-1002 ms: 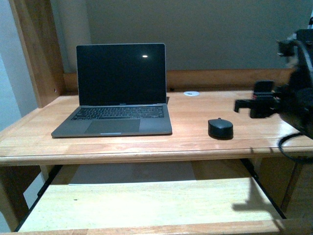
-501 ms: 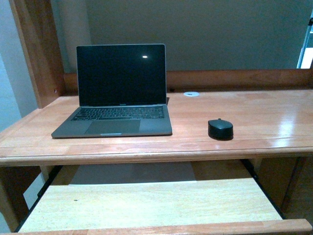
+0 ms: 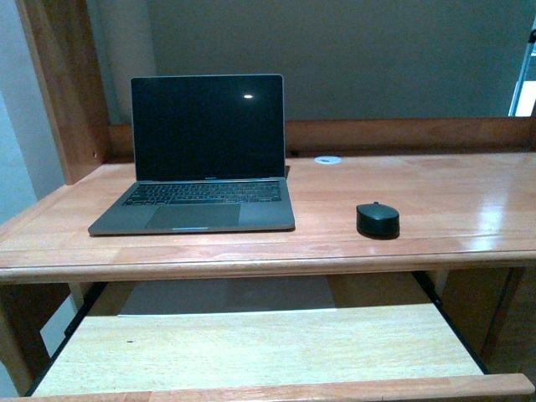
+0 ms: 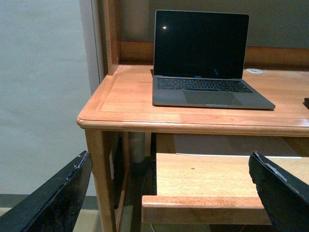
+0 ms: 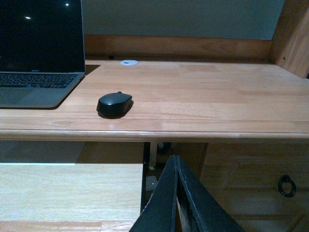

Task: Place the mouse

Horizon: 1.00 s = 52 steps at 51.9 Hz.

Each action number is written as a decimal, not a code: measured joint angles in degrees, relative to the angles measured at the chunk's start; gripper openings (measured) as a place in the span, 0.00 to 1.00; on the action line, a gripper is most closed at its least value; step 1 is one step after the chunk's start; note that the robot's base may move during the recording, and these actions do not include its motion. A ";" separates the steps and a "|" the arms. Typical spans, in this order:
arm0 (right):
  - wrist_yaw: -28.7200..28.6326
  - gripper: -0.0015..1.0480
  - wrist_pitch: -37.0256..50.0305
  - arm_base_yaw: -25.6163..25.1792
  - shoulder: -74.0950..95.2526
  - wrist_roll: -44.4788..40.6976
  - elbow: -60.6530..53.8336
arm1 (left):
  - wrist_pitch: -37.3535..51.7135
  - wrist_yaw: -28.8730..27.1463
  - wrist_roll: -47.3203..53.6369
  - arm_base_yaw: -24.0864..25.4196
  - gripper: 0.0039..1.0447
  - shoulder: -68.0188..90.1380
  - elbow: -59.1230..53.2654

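Observation:
The small black mouse point(image 3: 378, 220) lies on the wooden desk top point(image 3: 435, 193), to the right of the open grey laptop point(image 3: 205, 159). It also shows in the right wrist view point(image 5: 114, 104), resting alone near the desk's front edge. My right gripper point(image 5: 176, 164) is shut and empty, low in front of the desk and well short of the mouse. My left gripper point(image 4: 169, 193) is open and empty, held low before the pulled-out keyboard tray point(image 4: 212, 193). Neither gripper shows in the front view.
The laptop point(image 4: 205, 63) stands at the desk's left with its screen dark. A small white disc point(image 3: 327, 160) lies at the back. The keyboard tray point(image 3: 260, 347) is pulled out under the top. A drawer with a ring pull point(image 5: 287, 185) is at the lower right.
Two seconds ago my right arm was at the right edge of the front view above the desk. It has withdrawn out of that view. The mouse has not moved.

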 joint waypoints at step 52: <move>0.02 0.02 -36.37 0.00 -41.66 0.00 -3.54 | 0.00 0.00 0.00 0.00 0.94 0.00 0.00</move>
